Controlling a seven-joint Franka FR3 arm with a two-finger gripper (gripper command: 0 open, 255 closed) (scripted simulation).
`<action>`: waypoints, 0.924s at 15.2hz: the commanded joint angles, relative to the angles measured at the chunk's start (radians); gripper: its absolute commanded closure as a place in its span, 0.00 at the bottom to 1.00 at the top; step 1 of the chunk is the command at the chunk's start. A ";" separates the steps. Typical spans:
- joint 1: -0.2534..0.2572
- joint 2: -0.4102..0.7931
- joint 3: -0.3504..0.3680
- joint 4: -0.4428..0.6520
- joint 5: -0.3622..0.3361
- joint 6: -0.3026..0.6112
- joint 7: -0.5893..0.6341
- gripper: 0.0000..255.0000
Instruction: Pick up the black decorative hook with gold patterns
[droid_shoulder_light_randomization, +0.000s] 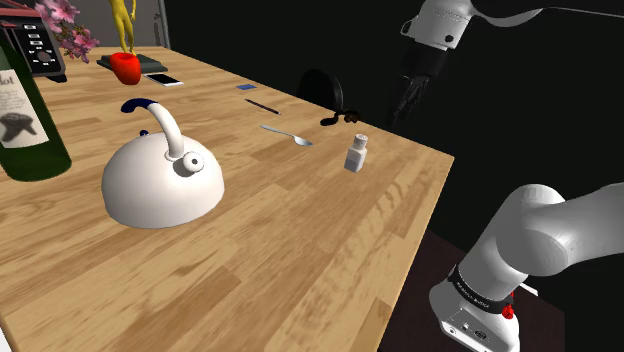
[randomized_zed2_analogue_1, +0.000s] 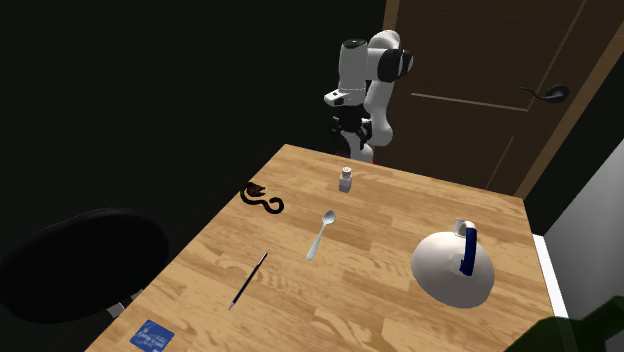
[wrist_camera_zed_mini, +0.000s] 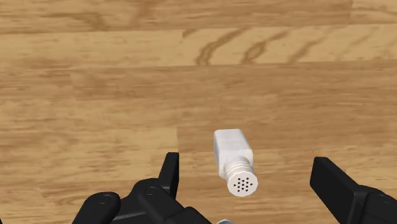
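The black curled hook (droid_shoulder_light_randomization: 338, 118) lies flat on the wooden table (droid_shoulder_light_randomization: 300, 230) near its far edge; in the second exterior view the hook (randomized_zed2_analogue_1: 262, 197) is close to the table's left edge. My gripper (droid_shoulder_light_randomization: 403, 108) hangs well above the table, off to the shoulder view's right of the hook and apart from it. It is over a small white shaker (wrist_camera_zed_mini: 234, 162), which stands upright below the open gripper (wrist_camera_zed_mini: 250, 181), untouched. The fingers (wrist_camera_zed_mini: 170, 172) hold nothing.
A spoon (droid_shoulder_light_randomization: 287, 135), a dark pen (droid_shoulder_light_randomization: 262, 106) and a blue card (droid_shoulder_light_randomization: 246, 87) lie beyond the hook. A white kettle (droid_shoulder_light_randomization: 160, 175), a green bottle (droid_shoulder_light_randomization: 25, 110) and a red apple (droid_shoulder_light_randomization: 125, 67) stand farther off. A black chair (randomized_zed2_analogue_1: 80, 260) is beside the table.
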 joint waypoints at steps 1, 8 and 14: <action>0.000 0.000 0.000 0.000 0.000 0.000 0.000 0.00; -0.112 0.236 0.074 0.090 -0.076 0.151 0.217 0.00; -0.204 0.436 0.115 0.206 -0.177 0.224 0.419 0.00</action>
